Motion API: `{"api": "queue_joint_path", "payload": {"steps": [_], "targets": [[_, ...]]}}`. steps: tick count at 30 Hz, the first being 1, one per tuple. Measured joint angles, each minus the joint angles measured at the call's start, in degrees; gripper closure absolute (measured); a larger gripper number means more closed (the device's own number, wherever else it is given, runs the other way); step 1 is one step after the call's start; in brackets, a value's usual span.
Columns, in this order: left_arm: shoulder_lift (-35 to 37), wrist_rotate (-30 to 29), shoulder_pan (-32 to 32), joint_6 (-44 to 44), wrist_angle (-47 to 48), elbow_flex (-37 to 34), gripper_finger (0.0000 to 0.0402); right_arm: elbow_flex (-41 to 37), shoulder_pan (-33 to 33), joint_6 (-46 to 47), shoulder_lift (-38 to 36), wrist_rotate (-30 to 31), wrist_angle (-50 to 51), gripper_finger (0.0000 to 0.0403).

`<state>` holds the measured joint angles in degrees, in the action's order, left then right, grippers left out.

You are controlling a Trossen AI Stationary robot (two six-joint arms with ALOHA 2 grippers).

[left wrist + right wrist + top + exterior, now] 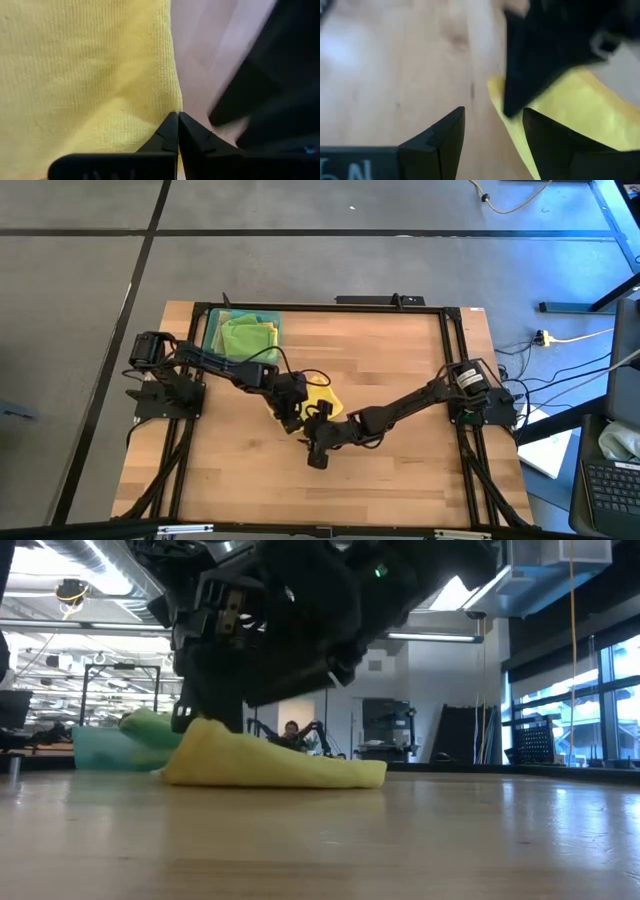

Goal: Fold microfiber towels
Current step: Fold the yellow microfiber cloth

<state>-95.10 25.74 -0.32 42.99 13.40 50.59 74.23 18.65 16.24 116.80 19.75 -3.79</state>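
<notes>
We see the soft yellow microfiber towel lying partly folded near the middle of the light wooden table; we judge it light, limp and not slippery, so it is best taken at a free corner or along an edge. The right gripper hangs just beside its edge with fingers apart and nothing between them, and the left gripper has its fingers together at the edge of the towel, though we cannot tell if cloth is pinched. Farther back, the bright green towels rest in the translucent teal tray at the left far corner.
</notes>
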Motion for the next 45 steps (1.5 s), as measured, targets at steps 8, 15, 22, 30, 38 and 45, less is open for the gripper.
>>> {"api": "queue_joint_path", "payload": {"steps": [8, 15, 22, 30, 38, 45], "targets": [[-0.04, -0.64, 0.04, 4.21, -3.3, -0.06, 0.0401, 0.06, 0.4, -0.72, 0.48, 2.23, 0.01, 0.0201], [-0.19, -1.23, -0.41, 6.11, -3.29, -0.17, 0.0401, 0.09, 0.44, -2.94, 2.36, 2.25, 0.26, 0.0201], [-0.01, -0.25, -1.65, 6.55, -2.54, -0.15, 0.0401, 0.07, 0.63, -2.3, 1.02, 4.37, 3.03, 0.0201], [-0.12, -0.78, -1.79, 7.18, -2.73, -0.17, 0.0401, 0.07, 1.14, 0.3, 1.12, 5.46, 3.02, 0.0201], [-0.16, -1.28, -1.64, 9.65, -4.5, -0.31, 0.0401, 0.12, 0.81, -3.03, 1.67, 5.26, 0.17, 0.02], [-0.38, -1.14, -1.62, 11.12, -5.15, -0.5, 0.0401, 0.12, 0.77, -4.06, 2.79, 5.92, -1.36, 0.02]]}}
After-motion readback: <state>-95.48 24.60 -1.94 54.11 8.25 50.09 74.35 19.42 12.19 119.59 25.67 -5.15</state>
